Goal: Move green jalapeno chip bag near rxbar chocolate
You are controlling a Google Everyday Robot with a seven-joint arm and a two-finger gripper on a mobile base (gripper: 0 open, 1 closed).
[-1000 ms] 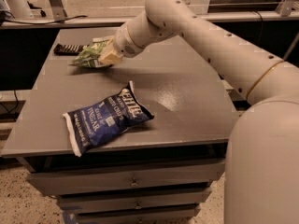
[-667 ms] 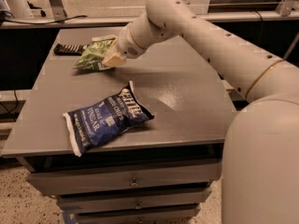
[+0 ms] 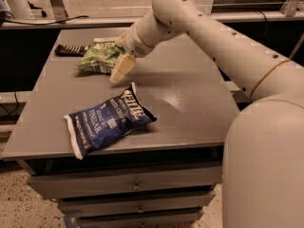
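The green jalapeno chip bag (image 3: 98,57) lies flat on the grey table (image 3: 190,94) at the far left. Its left end is close to the rxbar chocolate (image 3: 71,49), a dark bar at the table's far left edge. My gripper (image 3: 114,56) is at the bag's right end, open. One pale finger (image 3: 120,68) points down toward the table, and the other shows at the bag's far side. The bag rests on the table and is not held.
A larger dark-blue chip bag (image 3: 107,122) lies near the table's front left edge. My arm (image 3: 213,42) reaches in from the right over the table's far half. Drawers sit under the table front.
The gripper was shut on the green bag. Now its fingers have parted and drawn back a little to the right, leaving the bag lying beside the bar.
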